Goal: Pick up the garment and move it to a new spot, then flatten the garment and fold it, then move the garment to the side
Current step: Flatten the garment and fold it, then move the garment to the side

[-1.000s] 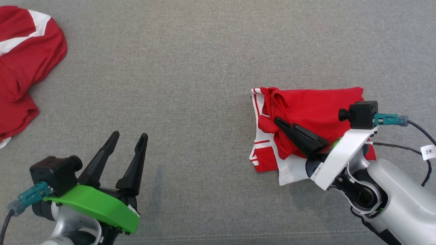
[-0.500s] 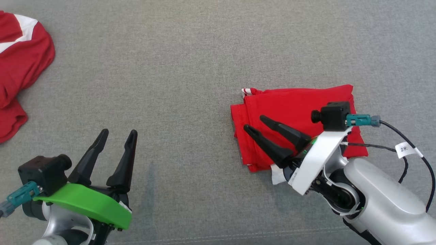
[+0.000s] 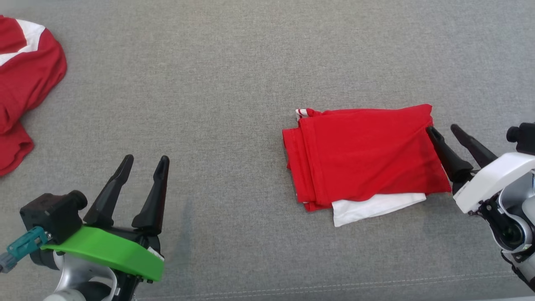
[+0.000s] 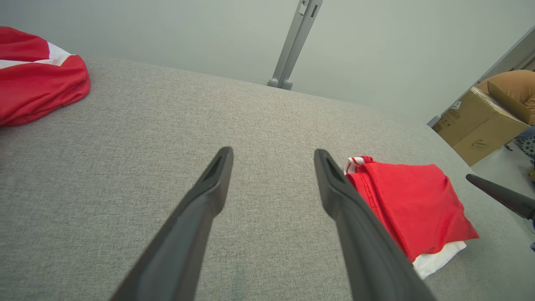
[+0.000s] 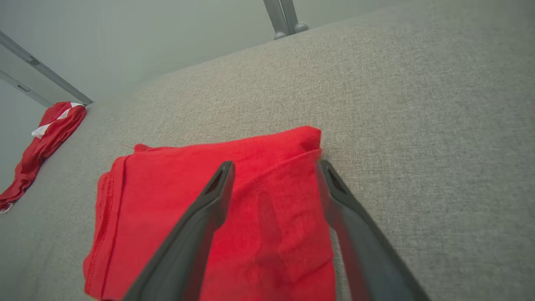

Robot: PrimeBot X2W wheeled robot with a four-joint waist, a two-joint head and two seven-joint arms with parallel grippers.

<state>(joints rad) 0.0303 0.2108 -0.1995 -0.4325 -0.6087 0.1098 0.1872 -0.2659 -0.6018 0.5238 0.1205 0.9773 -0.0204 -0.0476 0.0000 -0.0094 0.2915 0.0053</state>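
My right gripper (image 3: pixel 443 129) stands wide at the folded garment (image 3: pixel 363 154), holding nothing. My left gripper (image 3: pixel 146 159) gapes wide, well apart.

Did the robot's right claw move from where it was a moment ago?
Yes. The right gripper was over the folded red garment; now it sits back at the garment's right edge, open.

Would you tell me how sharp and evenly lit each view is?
Head view: even, soft light, folded garment crisp. Left wrist view: wide-angle bends the grey surface into a curve. Right wrist view: the right gripper blurs toward the bottom edge.
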